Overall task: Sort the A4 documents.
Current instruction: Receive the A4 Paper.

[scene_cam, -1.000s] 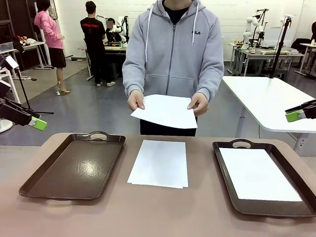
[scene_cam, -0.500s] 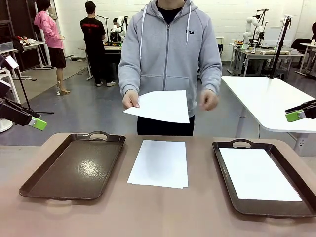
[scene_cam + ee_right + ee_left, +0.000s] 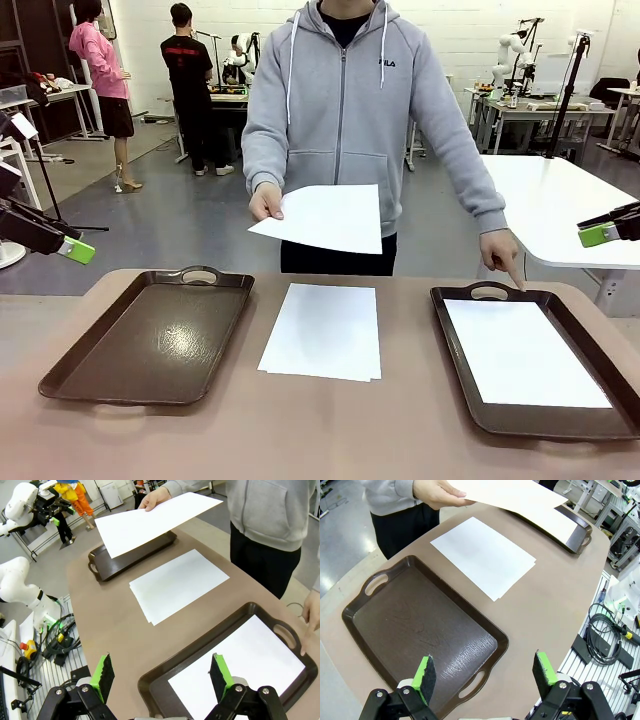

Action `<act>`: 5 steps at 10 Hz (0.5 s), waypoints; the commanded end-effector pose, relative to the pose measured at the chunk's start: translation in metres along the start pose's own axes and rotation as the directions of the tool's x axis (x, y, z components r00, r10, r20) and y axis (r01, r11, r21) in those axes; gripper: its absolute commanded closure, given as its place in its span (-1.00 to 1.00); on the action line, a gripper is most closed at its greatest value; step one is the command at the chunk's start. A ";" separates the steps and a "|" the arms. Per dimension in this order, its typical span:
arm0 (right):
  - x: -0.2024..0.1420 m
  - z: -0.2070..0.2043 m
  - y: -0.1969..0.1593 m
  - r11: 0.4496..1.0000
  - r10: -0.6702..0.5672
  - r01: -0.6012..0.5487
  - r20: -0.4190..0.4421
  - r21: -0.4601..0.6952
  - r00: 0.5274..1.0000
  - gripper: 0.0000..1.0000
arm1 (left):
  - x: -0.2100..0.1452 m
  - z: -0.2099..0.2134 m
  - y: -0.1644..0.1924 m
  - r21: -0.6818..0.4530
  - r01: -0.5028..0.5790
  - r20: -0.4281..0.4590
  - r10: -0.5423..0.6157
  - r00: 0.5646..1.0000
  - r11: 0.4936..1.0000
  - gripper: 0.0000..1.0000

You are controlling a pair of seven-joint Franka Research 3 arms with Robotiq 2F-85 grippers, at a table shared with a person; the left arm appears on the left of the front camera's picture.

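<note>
A: Three spots hold A4 documents in the front view?
B: Yes: a held sheet in the person's hand, a stack on the table, a tray sheet in the right tray, where the other hand points.
A: Left wrist?
B: There the left gripper, fingers apart, hangs above the left tray.
A: Right wrist?
B: There the right gripper, fingers apart, hangs above the right tray.

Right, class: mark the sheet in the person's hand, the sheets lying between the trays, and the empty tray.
Held sheet (image 3: 325,217): front view, its middle.
Sheets between the trays (image 3: 322,330): front view, middle of the top sheet.
Empty tray (image 3: 150,340): front view, its bare floor.
</note>
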State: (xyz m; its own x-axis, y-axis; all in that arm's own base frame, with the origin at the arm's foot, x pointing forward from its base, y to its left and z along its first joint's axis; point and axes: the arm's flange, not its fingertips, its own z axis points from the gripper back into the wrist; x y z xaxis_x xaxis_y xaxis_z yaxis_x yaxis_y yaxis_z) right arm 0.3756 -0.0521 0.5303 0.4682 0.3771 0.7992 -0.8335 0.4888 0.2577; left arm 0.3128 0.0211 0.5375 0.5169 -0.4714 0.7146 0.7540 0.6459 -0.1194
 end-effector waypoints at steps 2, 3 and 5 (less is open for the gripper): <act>0.001 -0.001 0.001 1.000 0.004 -0.004 0.000 0.003 1.000 -1.00 | -0.002 0.000 0.002 -0.015 0.018 0.015 -0.018 1.000 1.000 -1.00; 0.001 -0.001 0.001 1.000 0.004 -0.004 0.000 0.003 1.000 -1.00 | -0.002 0.000 0.002 -0.015 0.018 0.015 -0.018 1.000 1.000 -1.00; 0.001 -0.001 0.001 1.000 0.004 -0.004 0.000 0.003 1.000 -1.00 | -0.002 0.000 0.002 -0.015 0.018 0.015 -0.018 1.000 1.000 -1.00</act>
State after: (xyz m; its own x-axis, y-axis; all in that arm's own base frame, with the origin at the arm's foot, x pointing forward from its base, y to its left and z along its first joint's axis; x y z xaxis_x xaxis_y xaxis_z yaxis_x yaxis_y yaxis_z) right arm 0.3756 -0.0521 0.5303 0.4682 0.3771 0.7992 -0.8335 0.4888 0.2577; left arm 0.3128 0.0210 0.5375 0.5169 -0.4714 0.7146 0.7540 0.6459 -0.1194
